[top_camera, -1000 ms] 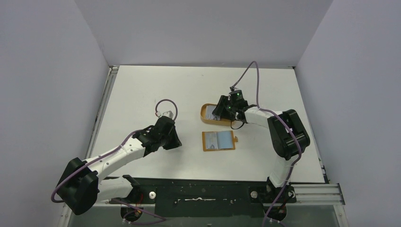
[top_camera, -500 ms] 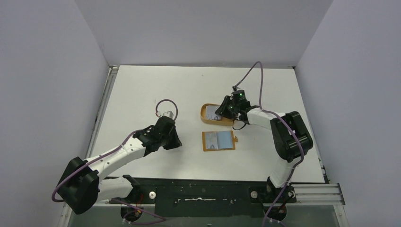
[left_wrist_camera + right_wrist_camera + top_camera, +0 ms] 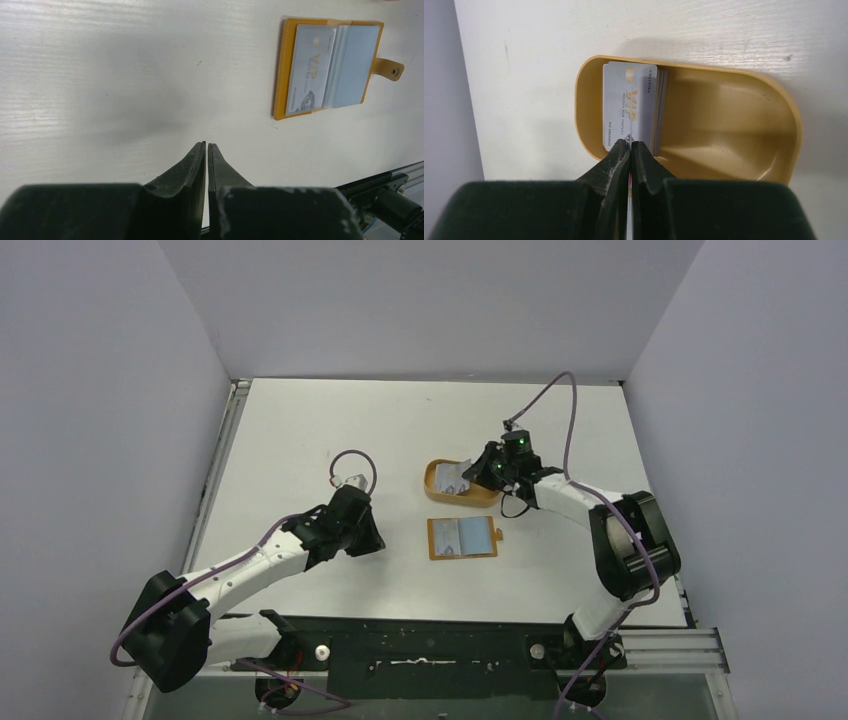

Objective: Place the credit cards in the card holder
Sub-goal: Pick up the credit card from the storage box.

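The right gripper is pressed together on the near edge of the top card. A thin pale strip shows between the jaws, so I judge that it pinches this one card. The card leans on top of the cards, a small pack lying at one end of the tray. The holder lies open on the table, near the tray but apart from it, with a stored card in one pocket. The left gripper is pressed together on nothing, over bare table well beside the holder.

The step in hand is, I think, taking a card out of the tray. The next move calls for lifting it clear of the rim without dragging the pack. Then it must be carried to the holder and its edge lined up with a free pocket. The holder may slide, so the left gripper may have to steady it.
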